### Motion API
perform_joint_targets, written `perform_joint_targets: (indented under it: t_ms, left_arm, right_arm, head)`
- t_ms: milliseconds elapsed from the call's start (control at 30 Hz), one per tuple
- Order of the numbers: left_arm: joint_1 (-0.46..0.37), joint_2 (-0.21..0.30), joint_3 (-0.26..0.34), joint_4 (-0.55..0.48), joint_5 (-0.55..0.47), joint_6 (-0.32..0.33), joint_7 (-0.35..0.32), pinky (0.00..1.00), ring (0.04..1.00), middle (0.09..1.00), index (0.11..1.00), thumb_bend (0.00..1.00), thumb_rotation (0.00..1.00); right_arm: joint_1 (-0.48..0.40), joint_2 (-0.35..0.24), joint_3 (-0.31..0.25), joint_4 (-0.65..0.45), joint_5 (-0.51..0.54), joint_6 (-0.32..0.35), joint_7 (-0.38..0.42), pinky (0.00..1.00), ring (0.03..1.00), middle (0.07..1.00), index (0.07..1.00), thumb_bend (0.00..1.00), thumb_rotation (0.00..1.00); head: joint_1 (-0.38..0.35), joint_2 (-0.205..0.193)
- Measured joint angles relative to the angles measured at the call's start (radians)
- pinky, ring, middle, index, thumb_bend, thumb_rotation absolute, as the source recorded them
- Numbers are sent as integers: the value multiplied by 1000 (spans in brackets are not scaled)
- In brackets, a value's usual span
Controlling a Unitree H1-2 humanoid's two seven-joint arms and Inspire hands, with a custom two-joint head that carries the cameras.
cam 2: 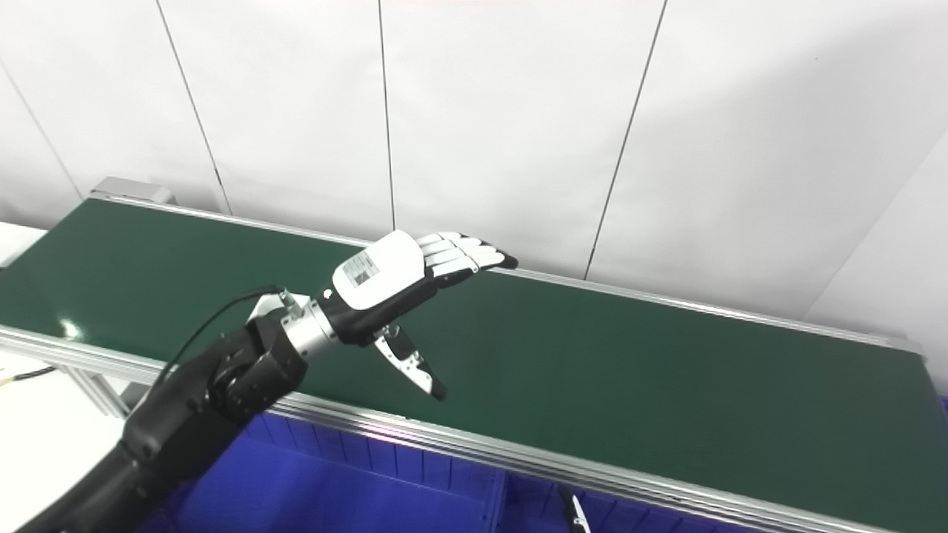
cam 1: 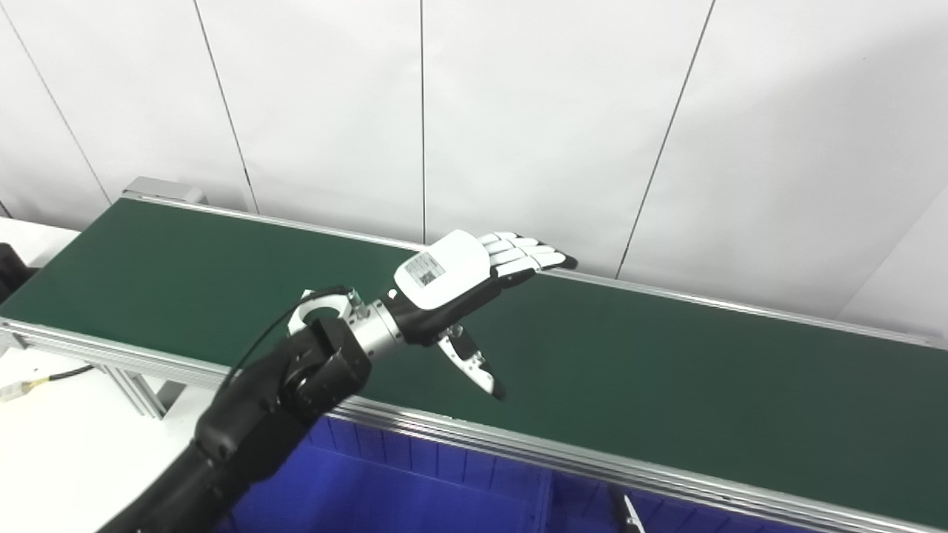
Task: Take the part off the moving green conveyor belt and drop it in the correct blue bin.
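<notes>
**Waiting over the belt, part in sight by my wrist**

Nearest me, under my forearm, I'm seeing the blue bin [cam 1: 415, 481], w/ a divider wall splitting it into compartments just right of my wrist. Something thin and dark w/ a pale tip [cam 1: 628, 512] is poking up at the bottom edge, right of the divider; it's a fingertip of my right hand.

I'm holding my left hand [cam 1: 463, 277] out over the green conveyor belt [cam 1: 666, 370], palm down, fingers [cam 1: 529, 253] stretched flat and together, thumb [cam 1: 474, 363] splayed down toward the near rail [cam 1: 518, 444]. Wide open, gripping nothing. My right hand is only just in view.

The part itself: I'm seeing it, white and ring-like, on the belt, left of the hand, partly hidden behind my wrist. So I'm judging this as the wait/ready step, pre-pick. The next move is probably calling for timing: watching for the part coming along, then dropping the hand and closing fingers against thumb as it passes beneath. Which bin compartment is correct I can't tell yet.

Beyond my fingertips, the far rail [cam 1: 740, 303] is running along the white panelled wall [cam 1: 555, 111]. Far left of the hand, the belt's end housing [cam 1: 159, 189] is sitting beside a white table [cam 1: 67, 444] w/ a cable [cam 1: 44, 379]. Nothing is blocking the reach; the near rail is the one thing to clear when carrying back to the bin.
</notes>
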Motion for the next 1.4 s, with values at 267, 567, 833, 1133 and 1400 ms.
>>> perform_joint_targets:
  t_ms: [267, 567, 833, 1133, 1400]
  left_arm:
    - [-5, 0, -20, 1, 181, 205, -121, 616, 703, 813, 864, 1000, 9]
    - [-48, 5, -45, 62, 250, 315, -220, 527, 639, 766, 803, 1000, 24]
    - [-60, 14, -66, 143, 259, 328, -227, 544, 662, 773, 806, 1000, 80]
    - [-103, 15, -95, 203, 272, 384, -284, 535, 646, 753, 797, 1000, 66]
    - [-123, 15, -118, 252, 280, 418, -292, 537, 647, 771, 807, 1000, 75]
  right_arm:
    - [0, 2, 2, 0, 9, 0, 10, 1000, 996, 989, 967, 849, 1000]
    - [1, 2, 0, -1, 9, 0, 23, 1000, 997, 992, 965, 865, 1000]
    - [1, 4, -1, -1, 9, 0, 28, 1000, 991, 991, 965, 865, 1000]
    - [1, 4, 2, -1, 2, 0, 23, 1000, 987, 988, 960, 877, 1000]
    - [1, 4, 6, -1, -2, 0, 21, 1000, 988, 989, 962, 877, 1000]
  head:
    - [-2, 2]
    - [0, 5]
    - [0, 6]
    - [-2, 6]
    - [-3, 5]
